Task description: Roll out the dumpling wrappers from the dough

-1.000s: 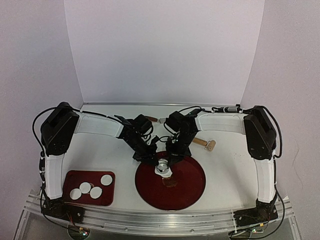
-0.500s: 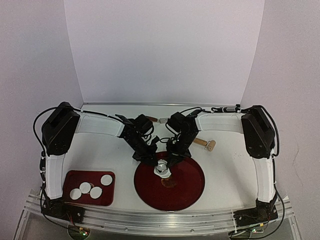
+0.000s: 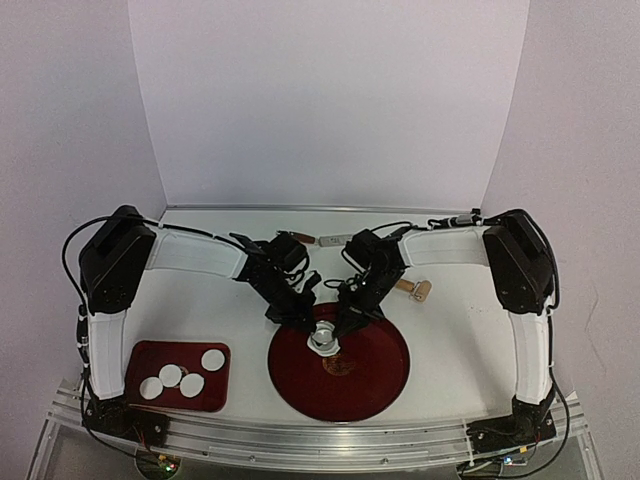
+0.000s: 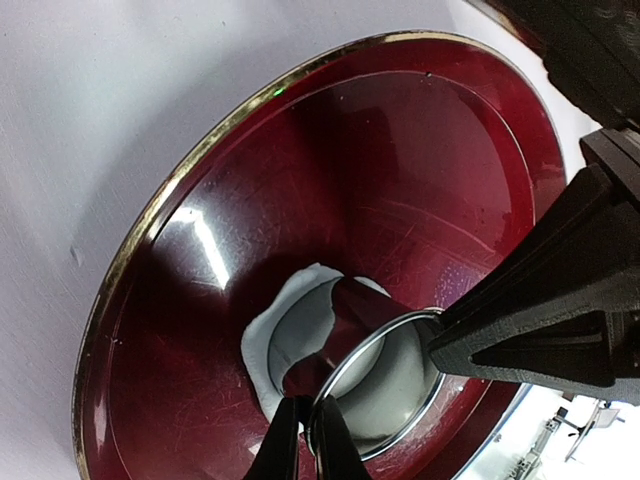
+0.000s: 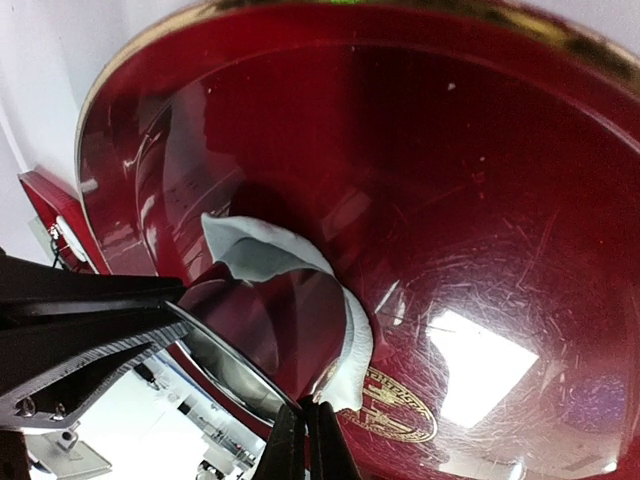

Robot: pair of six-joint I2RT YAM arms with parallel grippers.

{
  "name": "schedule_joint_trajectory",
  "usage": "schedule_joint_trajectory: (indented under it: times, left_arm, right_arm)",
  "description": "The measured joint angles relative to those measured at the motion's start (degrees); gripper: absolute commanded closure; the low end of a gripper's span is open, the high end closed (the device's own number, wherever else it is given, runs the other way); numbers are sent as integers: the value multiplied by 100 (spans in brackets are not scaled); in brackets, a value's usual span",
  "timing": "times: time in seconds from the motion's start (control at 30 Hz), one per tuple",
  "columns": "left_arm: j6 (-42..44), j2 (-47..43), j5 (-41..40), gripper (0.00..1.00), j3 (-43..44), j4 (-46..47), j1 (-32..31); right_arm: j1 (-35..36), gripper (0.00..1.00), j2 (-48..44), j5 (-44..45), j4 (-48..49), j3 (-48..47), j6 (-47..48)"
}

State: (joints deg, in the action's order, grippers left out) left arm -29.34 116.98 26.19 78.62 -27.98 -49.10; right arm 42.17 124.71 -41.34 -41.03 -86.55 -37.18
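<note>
Between our two sets of fingertips stands the metal ring (image 4: 345, 335), set on the ragged dough (image 4: 262, 338) in the red plate (image 4: 150, 230). Over the last second our right gripper (image 5: 305, 440) has swung in lower against the ring while ring and dough stayed put. We judge a cut is being pressed, not lifted. Left gripper (image 4: 308, 440) and right alike pinch nearly closed on the ring's thin rim. Four dumpling wrappers (image 3: 181, 378) lie on the small tray (image 3: 150, 355), well outside the left gripper, back toward its base.

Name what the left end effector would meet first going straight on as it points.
Shut on the rim of the metal ring, the left end effector would probably meet the white dough beneath.
</note>
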Motion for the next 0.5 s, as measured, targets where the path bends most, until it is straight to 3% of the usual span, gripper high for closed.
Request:
schedule_joint_trajectory:
  times: [0.5]
  left_arm:
    - [77,-127,-97,100,-533,659,-61]
  right_arm:
    - [-227,100,49,-1048,702,558,17]
